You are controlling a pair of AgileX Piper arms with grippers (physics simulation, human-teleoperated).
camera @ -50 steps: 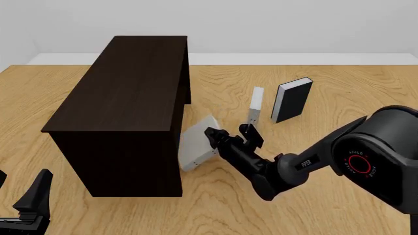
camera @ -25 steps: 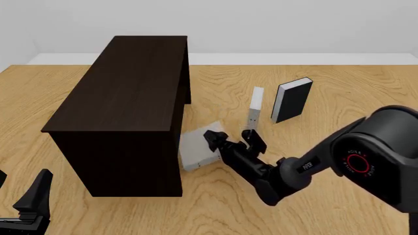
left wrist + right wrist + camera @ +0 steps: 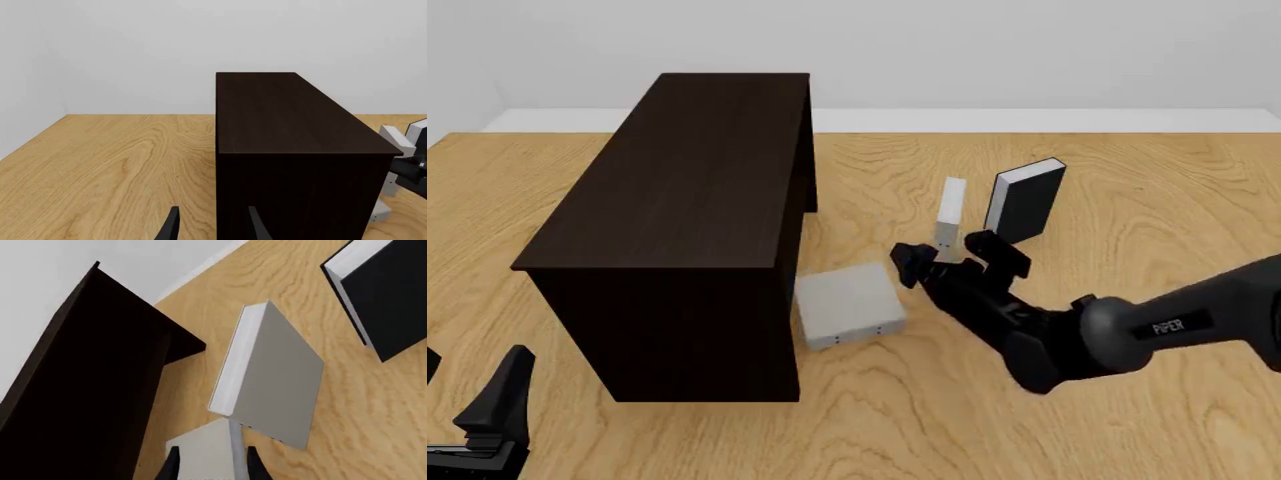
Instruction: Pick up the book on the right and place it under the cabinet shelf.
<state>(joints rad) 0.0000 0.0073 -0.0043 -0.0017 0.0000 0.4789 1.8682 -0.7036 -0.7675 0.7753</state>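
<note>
The light grey book (image 3: 846, 303) lies flat on the table against the right side of the dark cabinet shelf (image 3: 687, 200). I cannot tell whether its left edge reaches beneath. My right gripper (image 3: 952, 257) hovers open just right of the book, apart from it and holding nothing. In the right wrist view the book (image 3: 200, 455) shows low between the fingers, beside the cabinet shelf (image 3: 80, 370). My left gripper (image 3: 491, 415) rests open at the near left corner, facing the cabinet shelf (image 3: 293, 150) end-on in the left wrist view.
A slim grey-and-white book (image 3: 950, 214) stands upright just beyond the right gripper, with a black-covered book (image 3: 1024, 203) upright to its right. Both appear in the right wrist view, the slim book (image 3: 273, 385) and the black book (image 3: 387, 295). Bare wooden table (image 3: 1121, 180) surrounds them.
The right gripper opened and let go of the book, which went from tilted to flat beside the cabinet. The gripper then drew back to the right. The left arm stayed still.
</note>
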